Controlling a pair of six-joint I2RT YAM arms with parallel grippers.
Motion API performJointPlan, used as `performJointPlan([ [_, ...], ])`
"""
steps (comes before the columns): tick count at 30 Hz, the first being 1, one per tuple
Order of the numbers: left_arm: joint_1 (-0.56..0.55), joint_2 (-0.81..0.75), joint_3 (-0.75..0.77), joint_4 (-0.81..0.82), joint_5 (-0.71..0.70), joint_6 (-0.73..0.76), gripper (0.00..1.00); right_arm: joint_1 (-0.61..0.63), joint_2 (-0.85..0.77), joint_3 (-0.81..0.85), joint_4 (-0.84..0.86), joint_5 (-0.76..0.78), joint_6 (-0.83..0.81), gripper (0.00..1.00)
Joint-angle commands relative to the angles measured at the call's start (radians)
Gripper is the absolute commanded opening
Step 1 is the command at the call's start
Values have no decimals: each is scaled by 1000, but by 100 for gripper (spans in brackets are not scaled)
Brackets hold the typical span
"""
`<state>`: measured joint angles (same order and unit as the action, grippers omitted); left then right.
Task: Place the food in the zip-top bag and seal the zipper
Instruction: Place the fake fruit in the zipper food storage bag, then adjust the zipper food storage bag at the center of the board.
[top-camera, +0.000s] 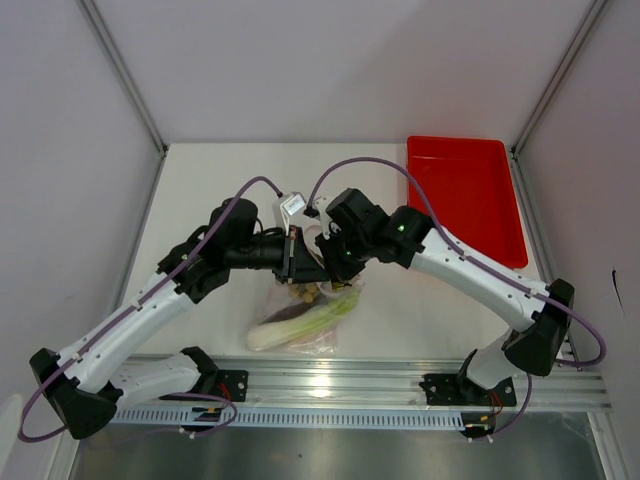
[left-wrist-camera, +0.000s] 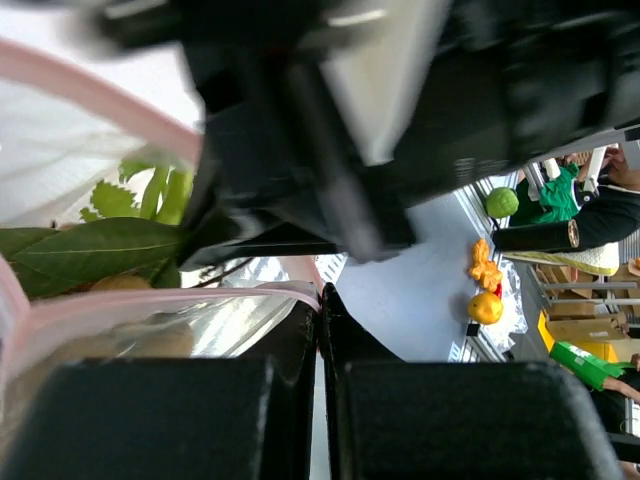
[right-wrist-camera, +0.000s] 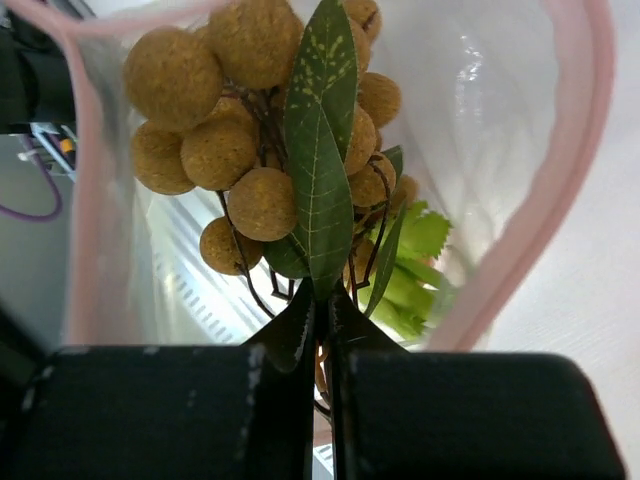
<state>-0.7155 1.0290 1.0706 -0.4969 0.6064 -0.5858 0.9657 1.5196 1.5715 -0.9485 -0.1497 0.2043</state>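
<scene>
The clear zip-top bag (top-camera: 318, 322) lies at the table's near middle, its pink zipper rim (right-wrist-camera: 545, 215) held open. My left gripper (top-camera: 290, 262) is shut on that pink rim (left-wrist-camera: 310, 292) and lifts one side. My right gripper (top-camera: 330, 262) is shut on the stem of the bunch of small yellow-brown longans (right-wrist-camera: 240, 110) with green leaves and holds it in the bag's mouth. The white-and-green leek stalk (top-camera: 300, 322) lies inside the bag, its green leaves (right-wrist-camera: 415, 265) below the bunch. The orange-skinned wedge is hidden.
A red tray (top-camera: 465, 195) stands at the back right. Grey walls close in the table on three sides. An aluminium rail (top-camera: 400, 385) runs along the near edge between the arm bases.
</scene>
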Motion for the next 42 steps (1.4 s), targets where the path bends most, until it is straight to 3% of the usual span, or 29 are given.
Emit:
performJointPlan([
  [1,-13,-26,57,55,23,-19,0,-7,19,19,7,22,-14,2],
  [3,-13,-35,46,54,15,-19,1,-25,-1,-7,42,-5,0,18],
  [4,-13,-43,45,47,12,-17,1,-44,-15,-22,63,-37,13,35],
  [5,-13,-47,43,46,7,-16,1,-48,-51,-37,106,-51,18,42],
  [7,-13,-52,37,40,-3,-9,1,-64,-93,-71,135,-71,33,53],
  [10,-15,-56,31,35,-10,-6,0,-76,-168,-91,155,-62,50,61],
  [19,-13,-40,20,72,-7,-19,1,-78,-416,-148,85,5,90,62],
  [22,-13,-37,22,80,-2,-22,1,-73,-518,-249,77,12,122,63],
  [27,-13,-29,29,81,3,-20,1,-29,-650,-468,151,-62,141,73],
  [31,-13,-30,29,78,6,-20,1,-10,-656,-498,169,-39,121,73],
  [37,-13,-49,22,70,4,-22,0,-12,-593,-487,206,-22,84,59],
  [42,-13,-53,17,70,6,-22,0,-10,-546,-478,241,10,61,38],
])
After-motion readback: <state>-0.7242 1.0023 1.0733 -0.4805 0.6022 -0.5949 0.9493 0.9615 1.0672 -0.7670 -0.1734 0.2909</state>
